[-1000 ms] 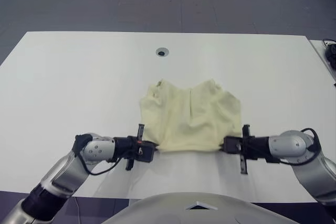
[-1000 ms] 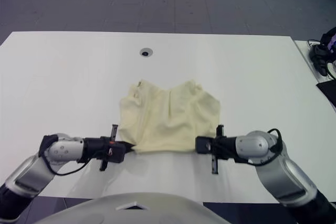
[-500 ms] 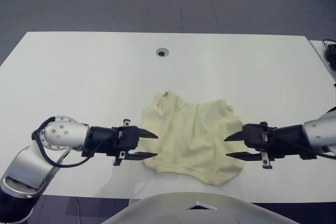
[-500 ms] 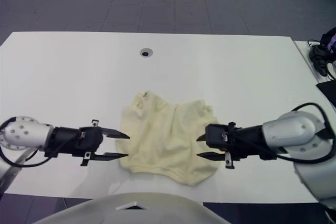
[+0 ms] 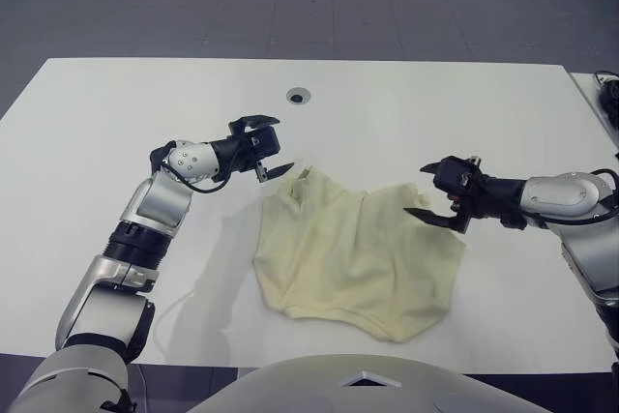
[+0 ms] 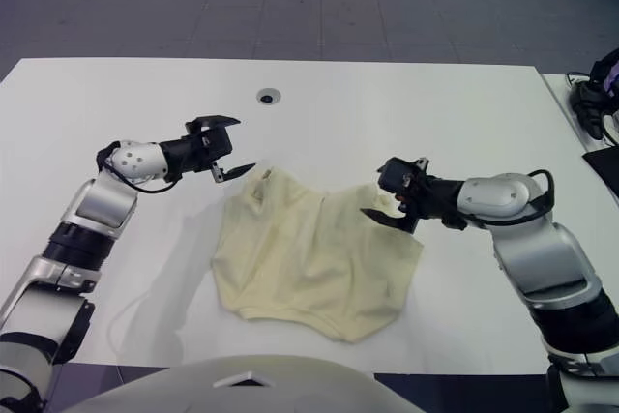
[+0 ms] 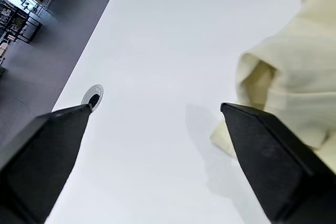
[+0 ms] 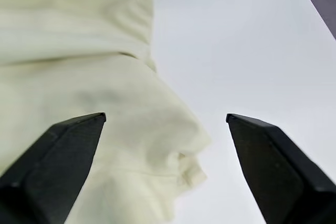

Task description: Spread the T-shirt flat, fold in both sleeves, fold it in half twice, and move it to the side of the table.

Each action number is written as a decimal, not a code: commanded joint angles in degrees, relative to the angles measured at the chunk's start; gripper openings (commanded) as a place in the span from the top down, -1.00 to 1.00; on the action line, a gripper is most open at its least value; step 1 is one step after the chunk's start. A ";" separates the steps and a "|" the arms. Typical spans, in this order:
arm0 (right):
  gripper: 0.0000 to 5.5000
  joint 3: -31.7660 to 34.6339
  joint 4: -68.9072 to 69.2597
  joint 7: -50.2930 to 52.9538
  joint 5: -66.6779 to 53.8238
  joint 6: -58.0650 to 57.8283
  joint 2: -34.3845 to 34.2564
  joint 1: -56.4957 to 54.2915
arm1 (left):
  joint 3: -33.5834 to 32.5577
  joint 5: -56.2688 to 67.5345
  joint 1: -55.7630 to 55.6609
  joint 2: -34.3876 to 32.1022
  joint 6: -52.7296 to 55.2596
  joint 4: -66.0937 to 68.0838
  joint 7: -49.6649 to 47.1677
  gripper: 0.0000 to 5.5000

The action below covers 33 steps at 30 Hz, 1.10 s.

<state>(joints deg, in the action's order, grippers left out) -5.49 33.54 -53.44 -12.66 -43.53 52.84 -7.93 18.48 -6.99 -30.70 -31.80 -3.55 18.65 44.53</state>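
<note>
1. The left gripper (image 5: 281,145) is open, its two black fingers spread wide with nothing between them. It sits just beside the far left corner of the T-shirt (image 5: 358,258). Whether the lower fingertip touches the cloth cannot be told.
2. In the left wrist view, a bunched, folded-over edge of the cloth lies close to one finger (image 7: 273,156). The rest of the gap between the fingers is bare tabletop.
3. The right gripper (image 5: 415,190) is also open and holds nothing. It is over the far right corner of the shirt, with its lower fingertip above the cloth.
4. In the right wrist view, rumpled fabric lies below the spread fingers (image 8: 55,158), with its edge ending between them.
5. The two arms come in from opposite sides, the left bent at the elbow and the right stretched across from the table's right side.
6. The pale yellow shirt lies crumpled around the middle of the table (image 5: 126,103), toward the near edge. It is creased down its length and rounded at the near end, not spread flat.
7. A round cable hole (image 5: 299,96) is set in the white tabletop beyond the shirt, well apart from it.
</note>
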 commanded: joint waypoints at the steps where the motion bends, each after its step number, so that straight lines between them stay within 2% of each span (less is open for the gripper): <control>1: -0.82 1.01 6.22 -1.91 -3.88 -2.05 1.83 2.22 | 1.18 -3.26 -1.79 0.08 -4.46 7.08 -0.06 -0.96; 4: -0.96 -2.78 9.07 -1.89 -3.49 -1.94 2.68 4.63 | 1.61 -4.09 -1.18 1.18 -6.15 9.33 -0.15 -0.96; 10: -0.96 -11.28 10.84 -0.97 3.59 2.54 7.19 11.77 | 2.73 -6.32 -2.97 2.51 -9.22 14.45 -0.22 -0.96; 15: -0.96 -16.65 3.29 2.18 15.54 10.64 9.62 12.52 | 5.80 -12.40 -7.98 2.21 -14.74 24.26 -2.91 -0.96; 19: -0.96 -16.65 -2.23 2.05 21.53 18.13 13.66 13.75 | 8.48 -16.83 -13.23 4.01 -18.35 34.74 -6.77 -0.96; 25: -0.96 -15.61 -9.95 1.64 29.08 29.59 18.60 14.32 | 7.98 -19.41 -21.99 5.62 -16.43 48.66 -15.54 -0.96; 29: -0.96 -13.58 -8.59 -1.24 26.65 30.92 19.75 16.42 | 6.83 -20.45 -26.74 4.55 -12.40 53.75 -21.02 -0.96; 33: -0.96 -9.70 -0.13 -5.58 18.30 26.16 19.25 18.52 | 6.71 -21.39 -28.26 4.29 -10.06 55.72 -23.16 -0.96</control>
<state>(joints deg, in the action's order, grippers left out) -13.91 30.00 -54.80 9.88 -14.70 72.57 6.68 25.60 -27.72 -57.40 -27.13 -14.59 73.44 21.85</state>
